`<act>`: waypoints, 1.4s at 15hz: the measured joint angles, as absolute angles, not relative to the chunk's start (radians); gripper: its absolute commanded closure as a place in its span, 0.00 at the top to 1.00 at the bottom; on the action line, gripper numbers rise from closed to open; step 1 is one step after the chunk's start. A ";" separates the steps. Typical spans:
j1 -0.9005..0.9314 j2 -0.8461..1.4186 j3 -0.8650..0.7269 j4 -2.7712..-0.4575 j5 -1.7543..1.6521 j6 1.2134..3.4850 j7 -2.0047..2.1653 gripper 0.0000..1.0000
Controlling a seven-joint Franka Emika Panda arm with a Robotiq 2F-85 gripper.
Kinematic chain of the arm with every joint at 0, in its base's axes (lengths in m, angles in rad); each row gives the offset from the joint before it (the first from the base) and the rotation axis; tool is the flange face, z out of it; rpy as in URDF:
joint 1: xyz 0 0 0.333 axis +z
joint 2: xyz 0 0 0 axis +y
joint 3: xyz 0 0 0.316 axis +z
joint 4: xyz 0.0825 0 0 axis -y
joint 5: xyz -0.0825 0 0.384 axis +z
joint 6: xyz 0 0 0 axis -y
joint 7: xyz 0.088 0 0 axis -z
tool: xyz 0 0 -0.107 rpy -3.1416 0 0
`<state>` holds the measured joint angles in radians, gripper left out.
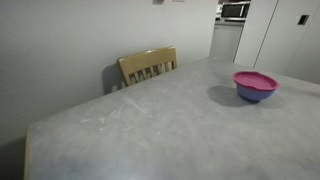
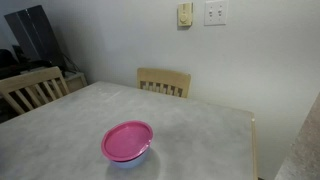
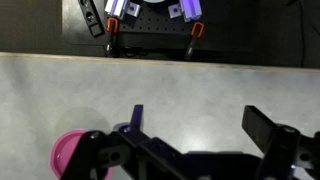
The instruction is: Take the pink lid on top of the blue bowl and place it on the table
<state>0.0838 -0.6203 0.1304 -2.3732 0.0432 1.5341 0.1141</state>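
Note:
The pink lid [image 1: 255, 79] lies on top of the blue bowl [image 1: 254, 95] near the table's far right side; both exterior views show them, with the lid [image 2: 127, 140] covering the bowl [image 2: 130, 160]. The grey table [image 1: 150, 130] also fills most of the wrist view [image 3: 150, 85]. In the wrist view my gripper [image 3: 200, 125] is open and empty above bare tabletop. The pink lid [image 3: 65, 155] sits at the lower left of that view, beside and apart from the fingers. The arm does not show in the exterior views.
A wooden chair [image 1: 148, 67] stands at the table's far edge against the wall, also seen in an exterior view [image 2: 163, 82]. Another wooden chair [image 2: 30, 90] stands at the left. The robot's base [image 3: 150, 15] is beyond the table edge.

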 measured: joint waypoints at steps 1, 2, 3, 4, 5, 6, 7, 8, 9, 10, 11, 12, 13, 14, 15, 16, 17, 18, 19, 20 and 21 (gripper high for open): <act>0.084 -0.620 0.130 -2.373 0.043 1.534 0.114 1.00; 0.084 -0.620 0.130 -2.373 0.043 1.534 0.114 1.00; 0.084 -0.620 0.130 -2.373 0.041 1.535 0.114 1.00; 0.084 -0.620 0.130 -2.374 0.036 1.544 0.114 1.00; 0.084 -0.621 0.129 -2.376 0.026 1.569 0.108 1.00; 0.083 -0.622 0.126 -2.381 0.005 1.603 0.102 1.00; 0.083 -0.623 0.122 -2.390 -0.022 1.642 0.096 1.00; 0.082 -0.625 0.115 -2.403 -0.050 1.688 0.087 1.00; 0.079 -0.628 0.105 -2.424 -0.079 1.744 0.078 1.00; 0.077 -0.630 0.091 -2.449 -0.106 1.805 0.067 1.00; 0.074 -0.631 0.075 -2.478 -0.127 1.871 0.053 1.00; 0.069 -0.631 0.056 -2.511 -0.147 1.939 0.043 1.00; 0.062 -0.631 0.037 -2.546 -0.159 2.008 0.034 1.00; 0.053 -0.631 0.019 -2.583 -0.167 2.076 0.031 1.00; 0.045 -0.630 0.000 -2.619 -0.167 2.130 0.024 1.00; 0.038 -0.629 -0.020 -2.650 -0.166 2.168 0.013 1.00; 0.035 -0.628 -0.032 -2.667 -0.166 2.186 0.008 1.00; 0.035 -0.628 -0.038 -2.673 -0.166 2.194 0.007 1.00; 0.035 -0.629 -0.039 -2.674 -0.166 2.195 0.007 1.00; 0.035 -0.630 -0.038 -2.673 -0.166 2.196 0.007 1.00; 0.035 -0.630 -0.038 -2.674 -0.166 2.196 0.007 1.00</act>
